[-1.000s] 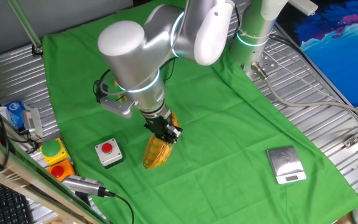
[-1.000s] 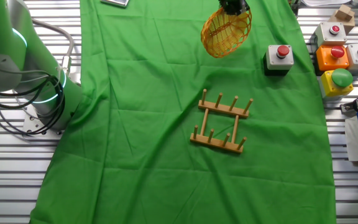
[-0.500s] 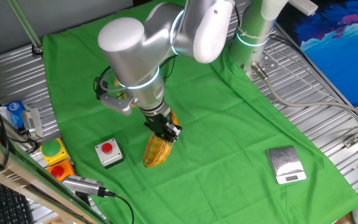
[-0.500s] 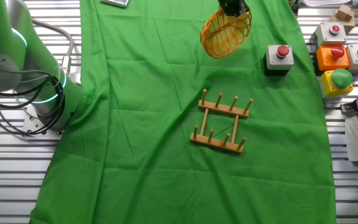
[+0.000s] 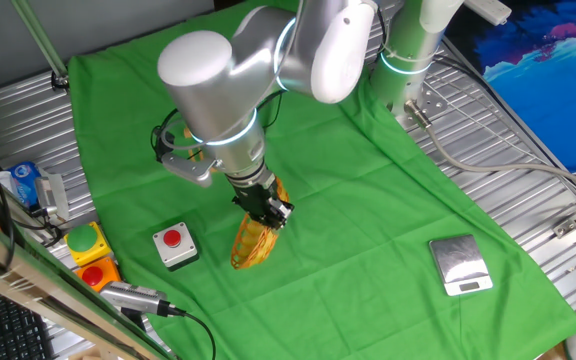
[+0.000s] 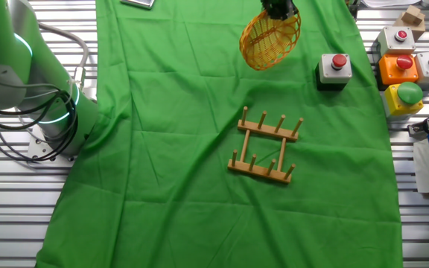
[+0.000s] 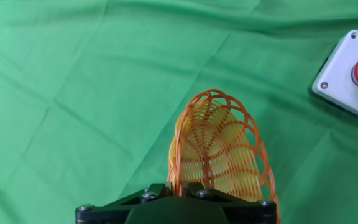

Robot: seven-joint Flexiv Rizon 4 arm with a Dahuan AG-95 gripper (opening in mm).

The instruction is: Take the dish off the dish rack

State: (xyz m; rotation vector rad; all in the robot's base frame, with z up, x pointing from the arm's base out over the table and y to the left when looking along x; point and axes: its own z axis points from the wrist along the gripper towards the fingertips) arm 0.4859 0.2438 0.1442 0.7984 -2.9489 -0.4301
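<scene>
The fingertips themselves were hard to make out in all three views: in the hand view the gripper was cut off at the bottom edge, only its black body showing, and in the other fixed view just a dark bit of it poked in at the top edge. In one fixed view the big silver arm blocked most of the dish rack.

From what showed, the gripper was clamped narrow on the rim of the dish, which hung edge-down below it (yellow weave with orange strands, tilted a bit). I couldn't tell if the bottom edge of the dish touched the green cloth or hung just above it.

The dish rack stood bare on the cloth, well apart from the dish. The grey box with a red button sat near the dish, not touching, with more button boxes off the cloth's edge beside it
</scene>
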